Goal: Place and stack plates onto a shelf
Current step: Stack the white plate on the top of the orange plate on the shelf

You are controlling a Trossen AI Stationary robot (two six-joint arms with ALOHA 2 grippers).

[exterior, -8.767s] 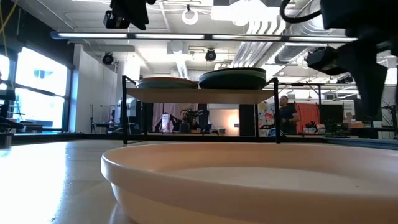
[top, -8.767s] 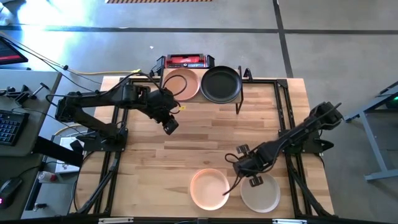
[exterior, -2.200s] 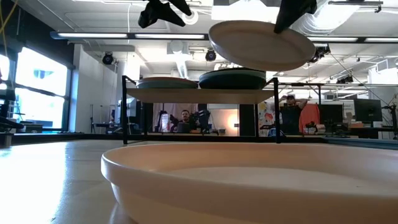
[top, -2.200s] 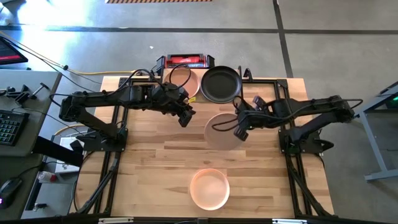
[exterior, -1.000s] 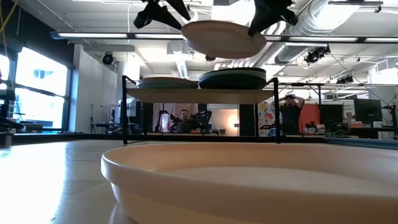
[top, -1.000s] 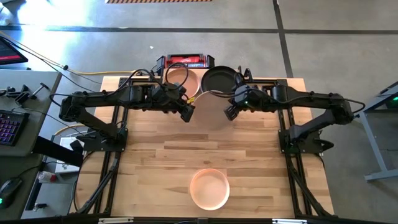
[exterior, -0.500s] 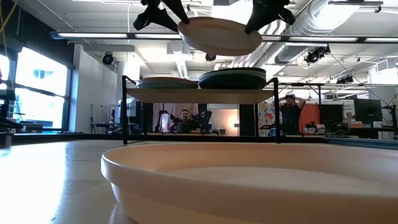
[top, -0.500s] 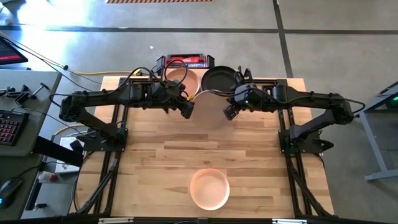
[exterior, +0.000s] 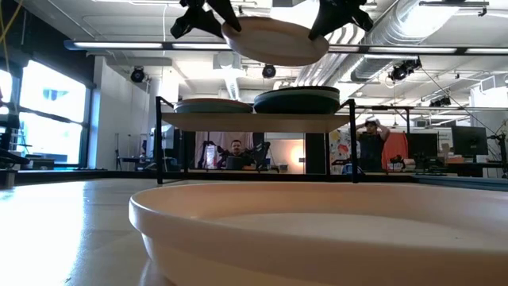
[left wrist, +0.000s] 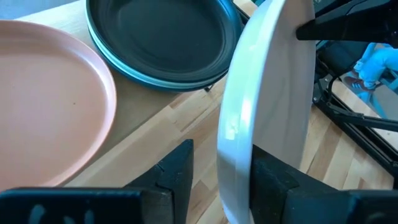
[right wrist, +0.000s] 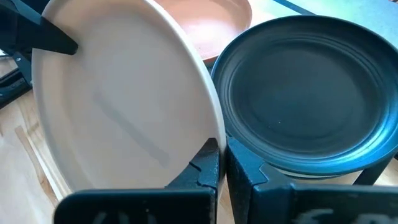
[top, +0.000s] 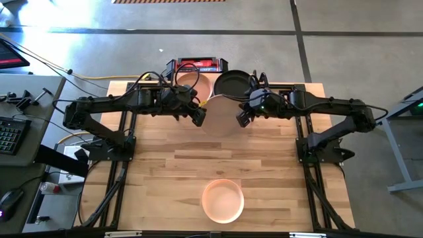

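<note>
A cream plate (top: 221, 116) hangs in the air in front of the shelf (exterior: 254, 121), higher than the plates stacked on it. My right gripper (top: 243, 119) is shut on the plate's right rim. My left gripper (top: 198, 116) is open at the plate's left rim (left wrist: 233, 155), one finger on either side of it. The shelf carries a stack topped by a peach plate (top: 190, 84) and a stack topped by a black plate (top: 232, 84). Another peach plate (top: 223, 200) lies on the table near the front edge. My left gripper: a gap shows between one finger (left wrist: 177, 171) and the rim. I cannot tell whether the other finger (left wrist: 273, 180) touches the plate. My right gripper pinches the plate's right rim (right wrist: 214, 134) between its two fingers, one on each face. The fingers come slanting down from the table's right. The plate is lifted clear and nearly level.
A red-and-black device (top: 197, 64) sits behind the shelf. The shelf's black legs (top: 254, 109) stand just behind the held plate. The front peach plate fills the lower part of the low view (exterior: 317, 230). People show in the room beyond the table (exterior: 367, 147).
My right gripper has carried the cream plate well up and toward the shelf. The plate's left rim has come in between my left gripper's fingers. The plate has stayed about level.
</note>
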